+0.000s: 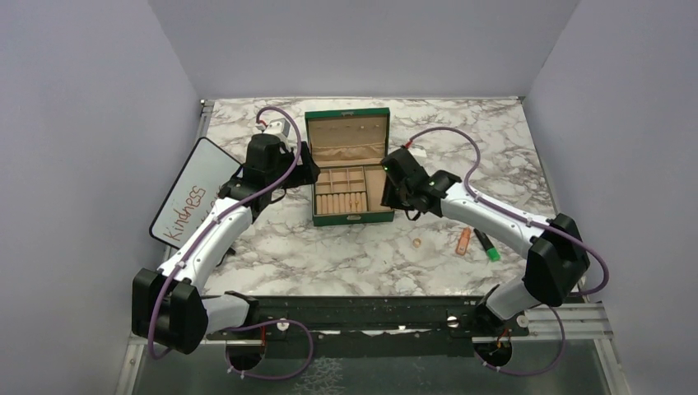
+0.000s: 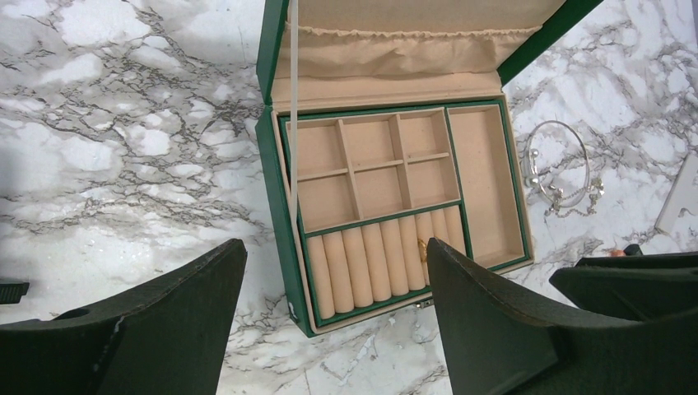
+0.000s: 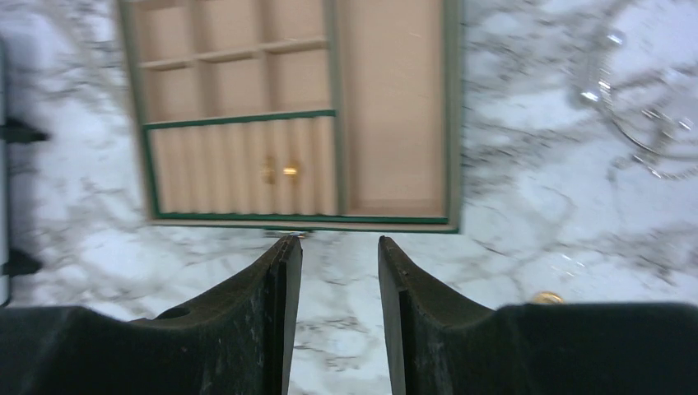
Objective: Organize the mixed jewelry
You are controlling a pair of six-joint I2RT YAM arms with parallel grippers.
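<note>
An open green jewelry box (image 1: 350,216) sits mid-table, with small compartments and a row of beige ring rolls. Two tiny gold rings (image 3: 290,171) are lodged in the rolls; the left wrist view shows one of these rings (image 2: 422,247). Another gold ring (image 1: 417,243) lies loose on the marble in front of the box, and the ring (image 3: 547,297) also shows in the right wrist view. A thin wire bangle bracelet (image 2: 561,169) lies right of the box. My left gripper (image 2: 336,243) hangs wide open beside the box's left side (image 1: 309,171). My right gripper (image 3: 338,240) is open and empty, near the box's front right (image 1: 387,196).
An orange marker (image 1: 464,240) and a black-and-green highlighter (image 1: 486,245) lie on the marble to the right. A small whiteboard (image 1: 191,193) reading "Kindness" leans off the table's left edge. The box lid (image 1: 347,130) stands open at the back.
</note>
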